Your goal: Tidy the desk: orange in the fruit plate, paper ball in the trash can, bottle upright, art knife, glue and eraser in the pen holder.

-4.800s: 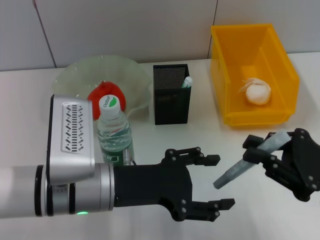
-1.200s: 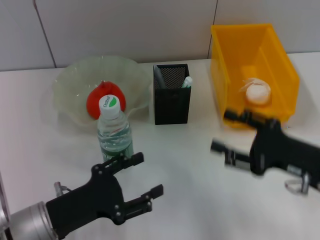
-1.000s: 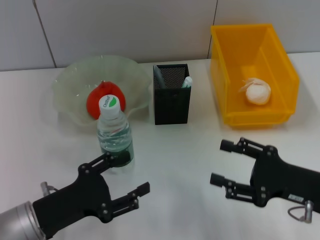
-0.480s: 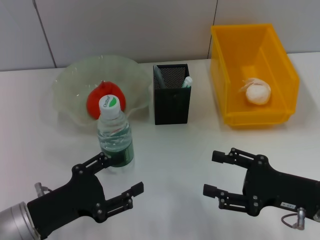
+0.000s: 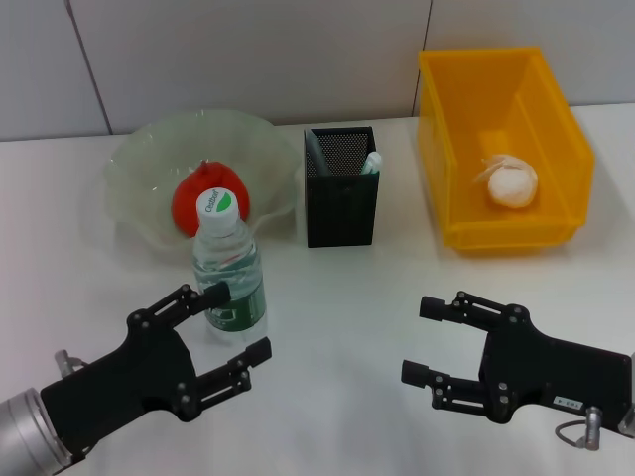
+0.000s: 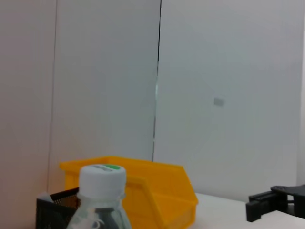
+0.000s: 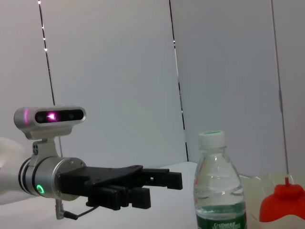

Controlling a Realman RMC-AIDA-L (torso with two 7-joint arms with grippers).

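White table [image 5: 337, 288]: your left hand [image 5: 223, 327] hovers spread and empty, just beside the upright bottle [image 5: 227, 265]; your right hand [image 5: 437, 342] — also spread, empty — sits low, well apart. Orange [image 5: 203, 196] lies in the fruit plate [image 5: 149, 159], paper ball [image 5: 511, 181] in the yellow bin [image 5: 466, 89]. Pen holder [image 5: 340, 198] stands between — two items visible inside.
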